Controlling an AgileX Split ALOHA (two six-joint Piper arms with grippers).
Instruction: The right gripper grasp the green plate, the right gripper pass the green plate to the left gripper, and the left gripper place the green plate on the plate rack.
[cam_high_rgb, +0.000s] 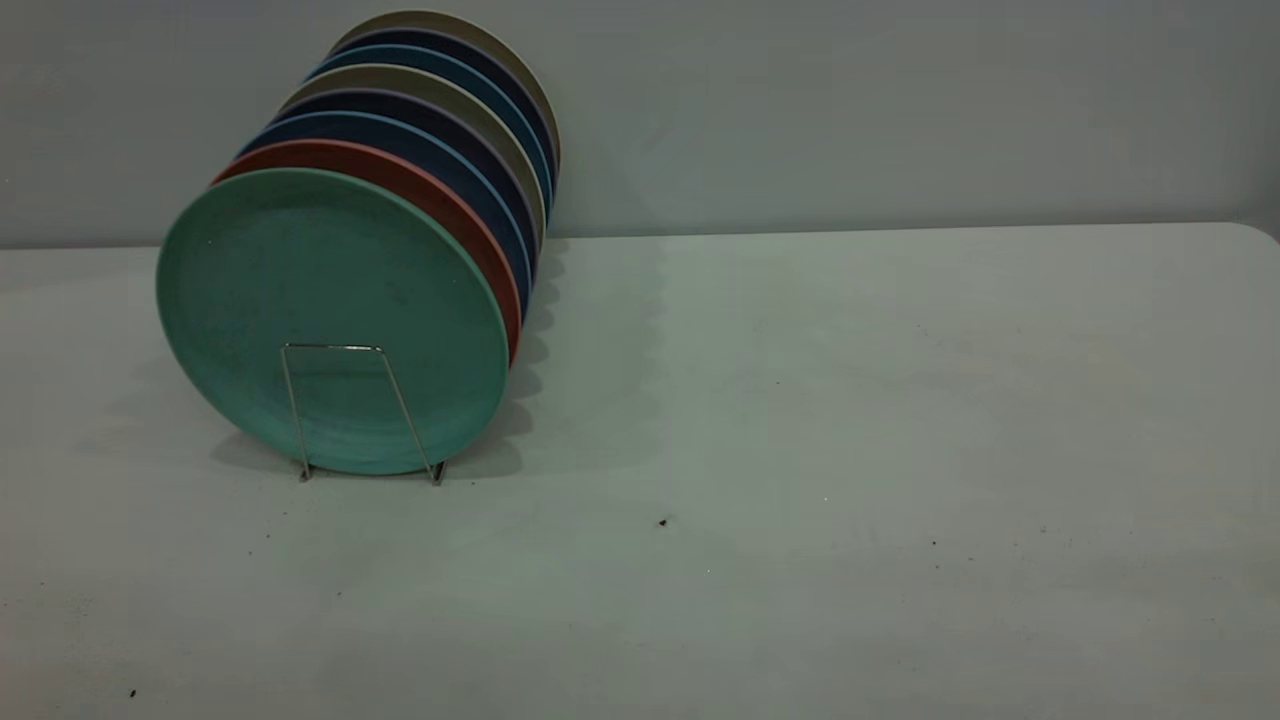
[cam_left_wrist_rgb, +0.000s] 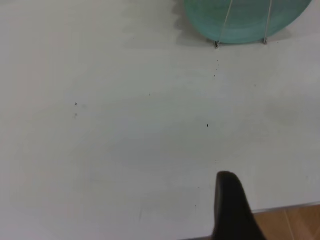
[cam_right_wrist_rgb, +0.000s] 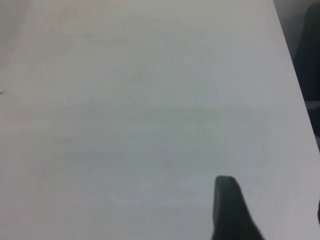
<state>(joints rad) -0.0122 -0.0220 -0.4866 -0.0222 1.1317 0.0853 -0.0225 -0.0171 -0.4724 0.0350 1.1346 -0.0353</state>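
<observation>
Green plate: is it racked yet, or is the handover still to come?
The green plate already stands upright at the front of the plate rack, ahead of the red plate. Nothing is in hand: only a fingertip of the left gripper and one of the right show. Nothing appears left.

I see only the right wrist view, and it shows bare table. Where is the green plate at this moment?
Observer: In the exterior view, the green plate stands on edge in the plate rack, at the front of the row.
Operator: What is directly behind it?
Observer: A salmon-pink plate, then dark blue plates.
Operator: Is the left claw near the plate?
Observer: No. In the left wrist view, the left claw is apart from it, with bare table between them.
</observation>
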